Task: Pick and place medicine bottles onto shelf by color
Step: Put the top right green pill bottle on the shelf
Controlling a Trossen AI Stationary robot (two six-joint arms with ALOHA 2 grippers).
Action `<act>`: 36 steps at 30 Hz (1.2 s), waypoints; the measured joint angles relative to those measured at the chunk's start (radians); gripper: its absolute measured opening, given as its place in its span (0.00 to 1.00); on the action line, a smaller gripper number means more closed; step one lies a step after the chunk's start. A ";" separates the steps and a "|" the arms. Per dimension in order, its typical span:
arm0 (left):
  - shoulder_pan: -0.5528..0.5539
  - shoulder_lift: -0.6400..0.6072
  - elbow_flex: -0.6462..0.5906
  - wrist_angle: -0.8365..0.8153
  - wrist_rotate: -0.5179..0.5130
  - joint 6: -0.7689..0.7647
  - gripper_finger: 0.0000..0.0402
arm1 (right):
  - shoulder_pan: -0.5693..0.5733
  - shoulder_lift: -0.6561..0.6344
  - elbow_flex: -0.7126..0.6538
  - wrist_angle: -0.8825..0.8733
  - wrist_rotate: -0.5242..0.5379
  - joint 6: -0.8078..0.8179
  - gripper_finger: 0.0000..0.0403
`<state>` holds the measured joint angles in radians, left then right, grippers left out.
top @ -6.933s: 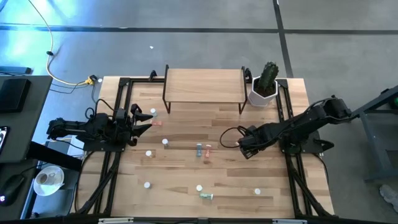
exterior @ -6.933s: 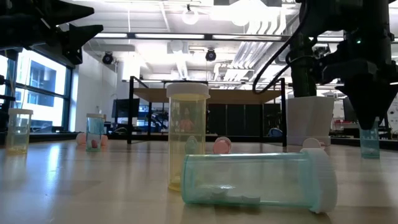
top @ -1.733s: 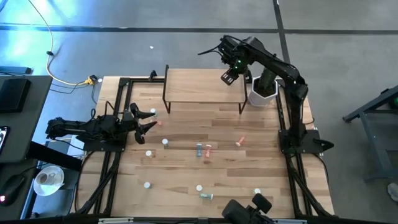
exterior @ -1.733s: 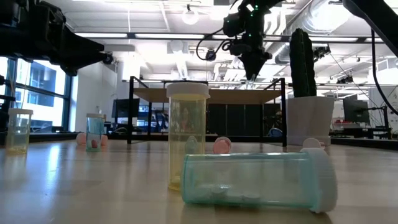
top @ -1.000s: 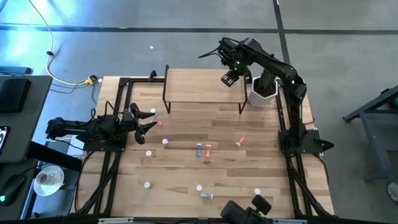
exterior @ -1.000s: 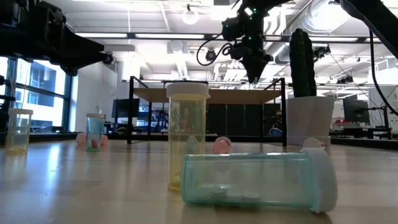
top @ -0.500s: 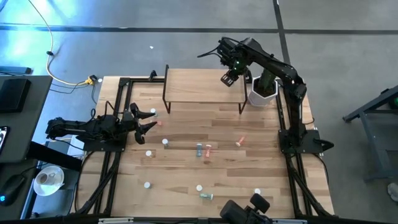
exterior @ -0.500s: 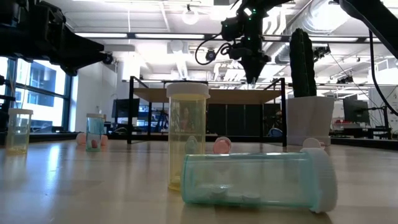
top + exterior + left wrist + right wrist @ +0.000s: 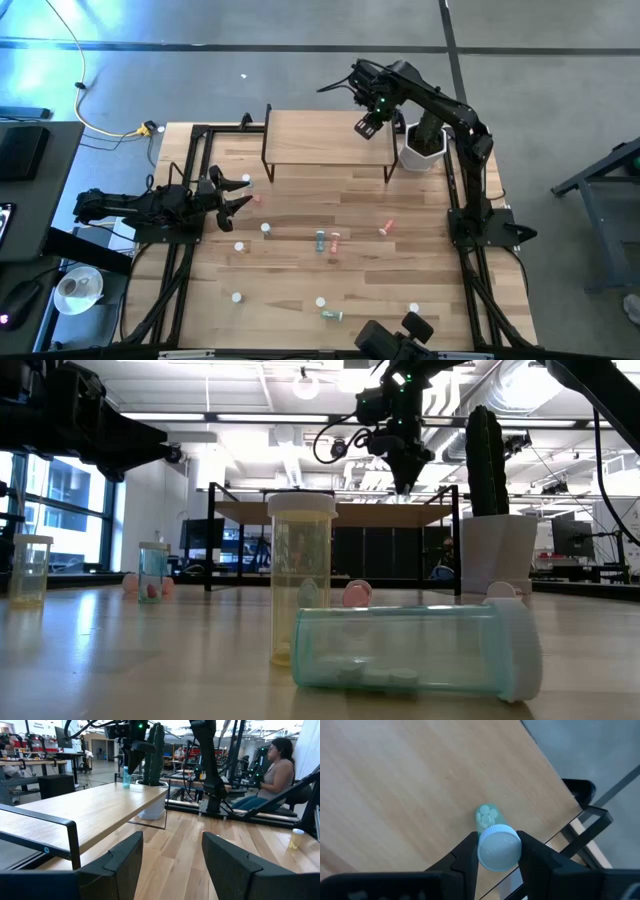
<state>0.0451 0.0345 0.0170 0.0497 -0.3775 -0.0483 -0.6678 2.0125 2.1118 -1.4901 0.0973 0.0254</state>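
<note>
My right gripper [image 9: 368, 124] hangs over the far right corner of the light-wood shelf [image 9: 320, 140], shut on a blue bottle [image 9: 487, 817] with a white cap. The left wrist view shows this bottle [image 9: 126, 777] upright under the gripper, its base at the shelf board. My left gripper [image 9: 238, 195] waits open and empty at the table's left side. Several other bottles are on the table: a pink one [image 9: 385, 228] lying down, a blue one [image 9: 320, 239] beside a pink one [image 9: 335, 240], a green one [image 9: 420, 650] lying near the front, and a yellow one [image 9: 300, 580] upright. My right gripper pinches the blue bottle's white cap [image 9: 499, 849] between its two fingers, one on each side. The fingers come from above, pointing down. The bottle hangs upright below them, its base at the shelf's top; whether it touches the board I cannot tell.
A white pot with a cactus [image 9: 425, 145] stands just right of the shelf, close to my right arm. White-capped bottles [image 9: 239, 246] stand scattered over the table's middle and front. A dark device [image 9: 400, 335] sits at the near edge. A person [image 9: 272, 775] sits beyond the table's right side.
</note>
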 joint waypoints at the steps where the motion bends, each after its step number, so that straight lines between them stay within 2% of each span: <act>1: 0.000 0.000 0.000 0.000 0.000 0.000 0.49 | 0.000 0.000 0.000 0.000 -0.005 0.000 0.26; 30: 0.000 0.000 0.000 0.000 0.000 0.000 0.49 | 0.000 0.000 0.000 0.001 0.001 0.011 0.26; 36: 0.000 0.000 0.000 0.000 0.000 0.000 0.49 | 0.000 0.001 0.000 0.002 0.001 0.011 0.36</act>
<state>0.0448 0.0345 0.0170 0.0498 -0.3775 -0.0483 -0.6674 2.0132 2.1120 -1.4879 0.0978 0.0364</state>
